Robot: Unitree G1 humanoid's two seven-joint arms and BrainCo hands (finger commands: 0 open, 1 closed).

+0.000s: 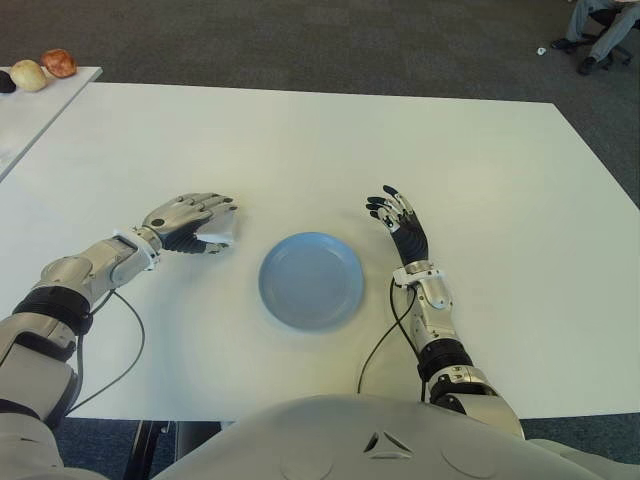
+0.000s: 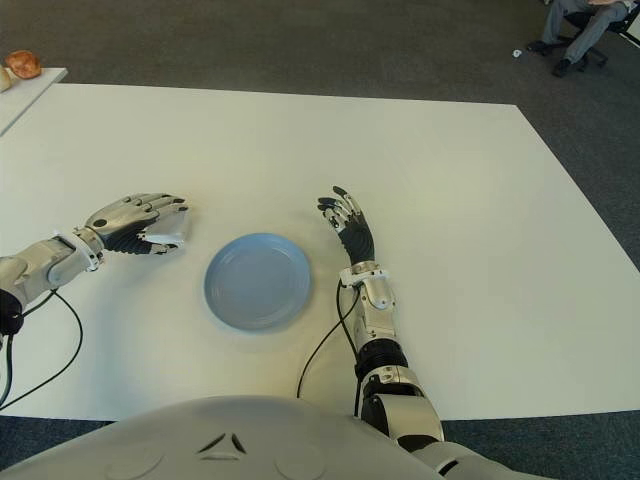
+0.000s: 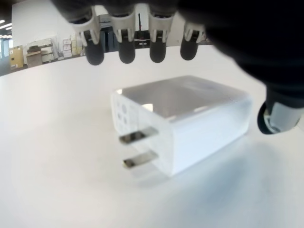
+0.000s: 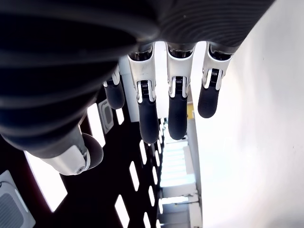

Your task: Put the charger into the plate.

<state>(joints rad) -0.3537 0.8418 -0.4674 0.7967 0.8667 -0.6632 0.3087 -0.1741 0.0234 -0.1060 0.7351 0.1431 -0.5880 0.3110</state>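
Observation:
The white charger [image 3: 185, 121] lies flat on the white table [image 1: 300, 150], its two metal prongs showing in the left wrist view. My left hand [image 1: 195, 222] arches over it, left of the plate, with the fingertips [image 3: 126, 52] held above the block and the thumb [image 3: 278, 116] beside its far end; nothing grips it. Only a white edge of the charger [image 1: 220, 238] peeks out under that hand in the eye views. The empty light-blue plate [image 1: 311, 280] sits at the table's middle front. My right hand [image 1: 398, 218] shows just right of the plate, fingers spread and empty.
A second table [image 1: 30, 115] at the far left carries round bread-like items [image 1: 58, 62]. Black cables [image 1: 128, 355] trail from both wrists over the front of the table. A seated person's legs [image 1: 600, 30] are at the far right on the carpet.

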